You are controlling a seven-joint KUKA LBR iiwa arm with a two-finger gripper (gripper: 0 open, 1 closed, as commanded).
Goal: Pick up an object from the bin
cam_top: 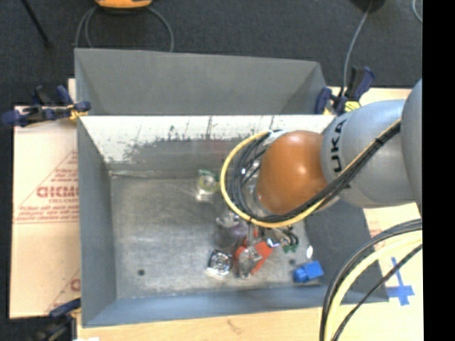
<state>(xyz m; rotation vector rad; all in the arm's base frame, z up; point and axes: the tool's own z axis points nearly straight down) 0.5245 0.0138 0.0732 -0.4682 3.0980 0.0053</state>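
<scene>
camera view: arm (370, 155) comes in from the right w/ its orange cover (288, 172) over the middle of the grey bin (99, 212); hand (246, 241) sits low under the cover, over a small heap near the front wall; can't tell if it's apart or together; nearest it are a red thing (257, 252), a silver crumpled bit (219, 263) and a purplish piece (229, 222); blue block (307, 272) lies near, to the right; clear greenish thing (206, 183) well apart toward the back
</scene>
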